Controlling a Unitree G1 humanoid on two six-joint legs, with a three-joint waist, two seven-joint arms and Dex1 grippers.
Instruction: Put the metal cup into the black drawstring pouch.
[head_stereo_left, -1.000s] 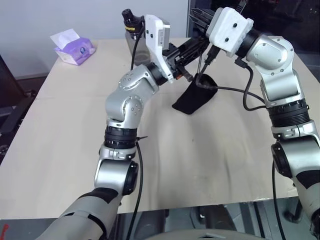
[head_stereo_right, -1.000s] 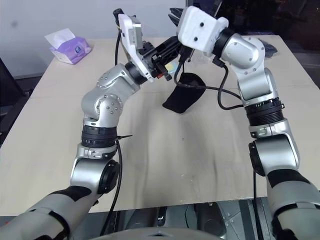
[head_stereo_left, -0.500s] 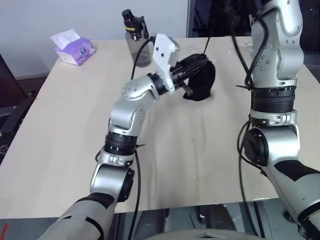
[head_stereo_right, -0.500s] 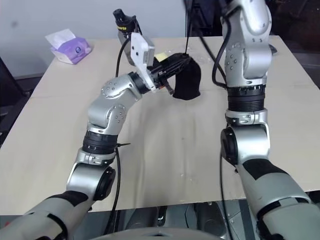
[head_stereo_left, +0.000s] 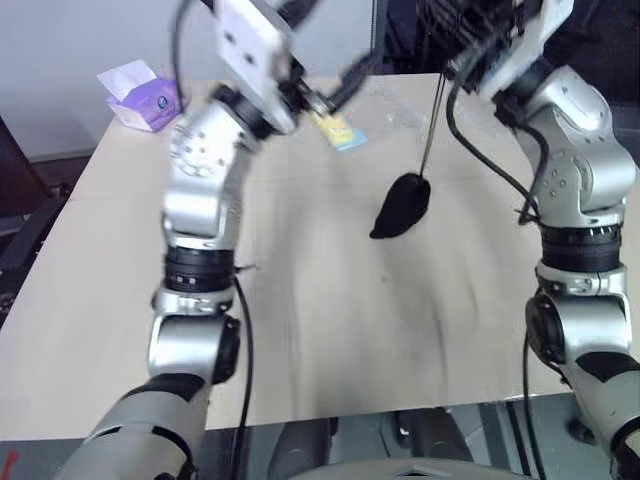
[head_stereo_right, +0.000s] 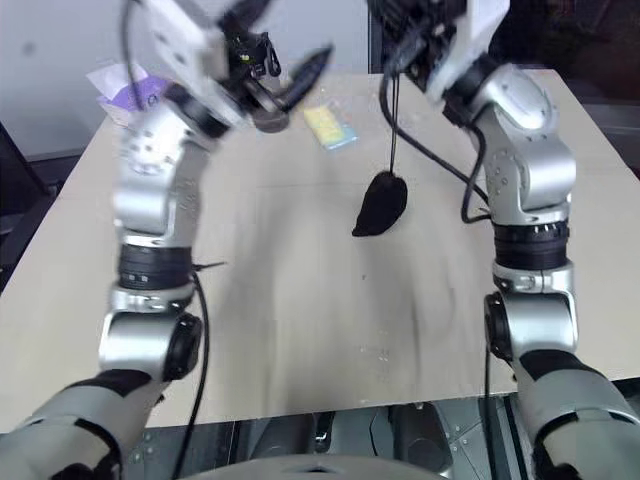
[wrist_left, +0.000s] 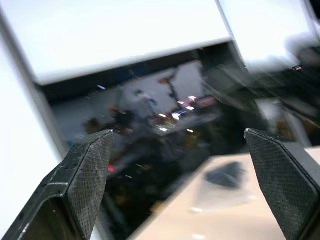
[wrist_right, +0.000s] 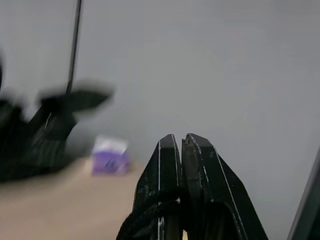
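Observation:
The black drawstring pouch (head_stereo_left: 403, 205) hangs bulging from its thin cord (head_stereo_left: 432, 120), its lower end at the tabletop. The cord runs up to my right gripper (head_stereo_right: 400, 50), raised above the far side of the table. That gripper (wrist_right: 180, 145) is shut, with the black cord pinched at the base of its fingers. My left gripper (head_stereo_left: 335, 45) is lifted high at the back left of the pouch and well apart from it. Its fingers (wrist_left: 90, 170) stand wide open with nothing between them. The metal cup is hidden.
A purple tissue box (head_stereo_left: 140, 95) sits at the table's far left corner. A small yellow and blue packet (head_stereo_left: 340, 130) lies behind the pouch. A dark item in a clear plastic bag (wrist_left: 225, 175) rests near the far edge. A bottle's black cap (head_stereo_right: 260, 48) shows behind my left gripper.
My left gripper opened, let go of the pouch and swung up and to the left. The pouch now dangles lower from the cord held by my right gripper.

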